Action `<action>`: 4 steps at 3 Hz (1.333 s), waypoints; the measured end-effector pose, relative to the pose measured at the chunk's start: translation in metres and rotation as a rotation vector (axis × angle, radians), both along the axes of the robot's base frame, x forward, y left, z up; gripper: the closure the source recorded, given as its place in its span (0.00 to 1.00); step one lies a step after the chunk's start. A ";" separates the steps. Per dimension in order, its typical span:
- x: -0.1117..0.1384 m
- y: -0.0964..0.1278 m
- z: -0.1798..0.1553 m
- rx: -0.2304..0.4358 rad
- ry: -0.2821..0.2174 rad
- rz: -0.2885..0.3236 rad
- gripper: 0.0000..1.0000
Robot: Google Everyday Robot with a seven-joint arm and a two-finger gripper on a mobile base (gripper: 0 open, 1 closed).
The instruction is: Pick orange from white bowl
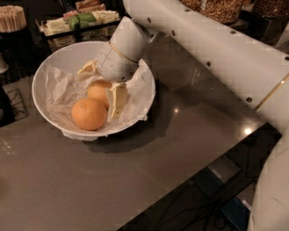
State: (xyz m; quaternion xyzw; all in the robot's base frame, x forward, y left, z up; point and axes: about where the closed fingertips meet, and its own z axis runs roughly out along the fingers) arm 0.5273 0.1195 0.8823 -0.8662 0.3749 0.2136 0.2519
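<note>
The white bowl (pixel 54 67) stands at the back left of the table, lined with crumpled white paper. Two oranges lie in it. The deep-orange orange (pixel 89 114) is at the front, free and untouched. A paler, yellower orange (pixel 97 91) lies just behind it. My gripper (pixel 102 85) reaches down into the bowl, open, with one finger (pixel 116 100) to the right of the paler orange and the other finger (pixel 88 67) behind it. The wrist hides the top of the paler orange.
The grey table (pixel 135 167) ends at a diagonal front-right edge. Behind the bowl are a tray of packets (pixel 76 20) and a holder of wooden sticks (pixel 12 18). Jars (pixel 216 9) stand at the back right. My arm (pixel 216 49) spans the upper right.
</note>
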 end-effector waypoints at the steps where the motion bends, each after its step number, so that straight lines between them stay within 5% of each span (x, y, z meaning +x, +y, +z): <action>1: 0.000 0.000 0.000 0.000 0.000 0.000 0.15; 2: 0.000 0.000 0.000 0.000 0.000 0.000 0.07; 4: -0.002 0.006 -0.003 0.000 0.009 0.016 0.09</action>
